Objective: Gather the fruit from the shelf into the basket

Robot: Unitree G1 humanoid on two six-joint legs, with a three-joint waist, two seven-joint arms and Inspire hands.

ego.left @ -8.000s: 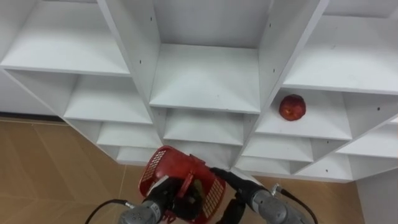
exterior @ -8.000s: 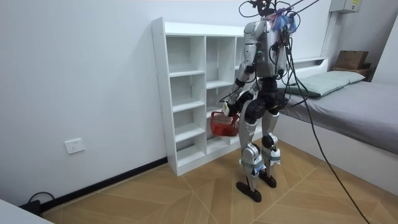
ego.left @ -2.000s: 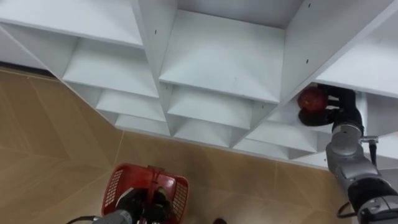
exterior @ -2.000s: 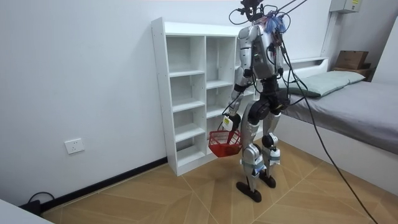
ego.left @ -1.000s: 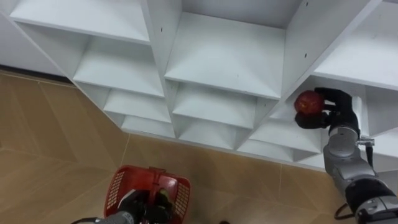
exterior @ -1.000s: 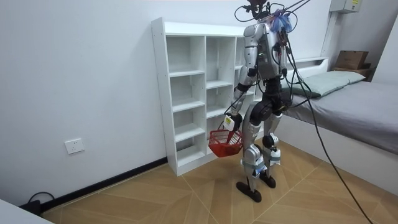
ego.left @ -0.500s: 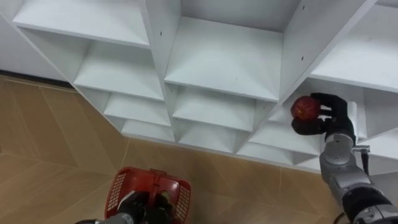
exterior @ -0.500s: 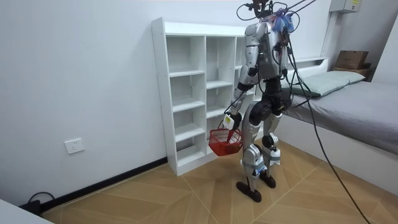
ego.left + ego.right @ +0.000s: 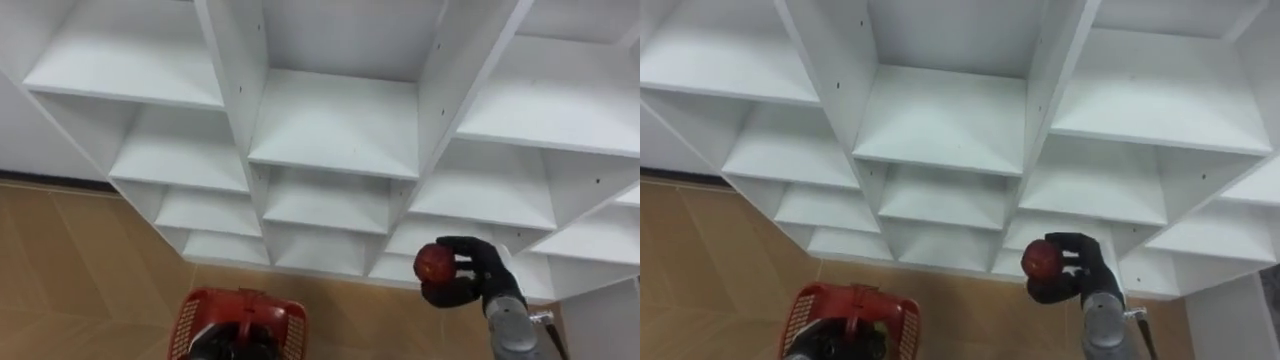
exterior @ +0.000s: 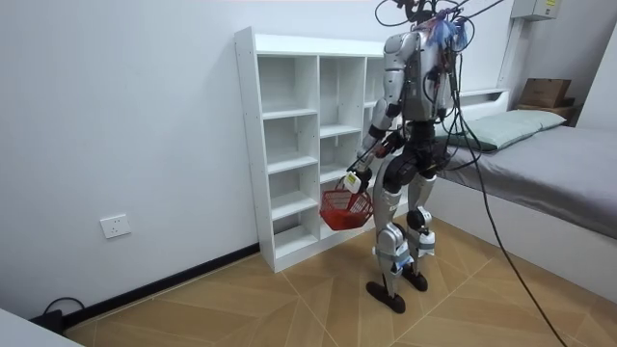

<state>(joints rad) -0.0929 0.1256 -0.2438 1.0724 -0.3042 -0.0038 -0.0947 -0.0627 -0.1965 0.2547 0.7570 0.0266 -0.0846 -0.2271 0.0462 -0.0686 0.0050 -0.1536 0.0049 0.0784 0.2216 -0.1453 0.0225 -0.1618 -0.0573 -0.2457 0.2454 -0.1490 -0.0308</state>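
Observation:
A red apple [image 9: 435,262] sits in my right hand [image 9: 478,276], whose dark fingers curl round it. Hand and apple hang in front of the white closet [image 9: 335,125], outside its compartments and level with the lower right shelves. The shelves in view hold nothing. A red mesh basket [image 9: 240,318] hangs low at the left; my left hand [image 9: 236,346] shows dark at its handle. In the room view the basket [image 10: 342,207] dangles from my left hand [image 10: 355,181] in front of the closet [image 10: 289,145]. In the right eye view the apple [image 9: 1042,258] stays in my right hand [image 9: 1082,272].
I stand upright close to the closet on a wooden floor [image 10: 289,308]. A bed [image 10: 549,159] lies behind me at the room view's right. A wall socket [image 10: 114,226] sits low at the room view's left.
My right hand has drawn the apple out of the right shelf compartment, down and towards my body. The basket hangs slightly lower than at first. The eye views have shifted with my head.

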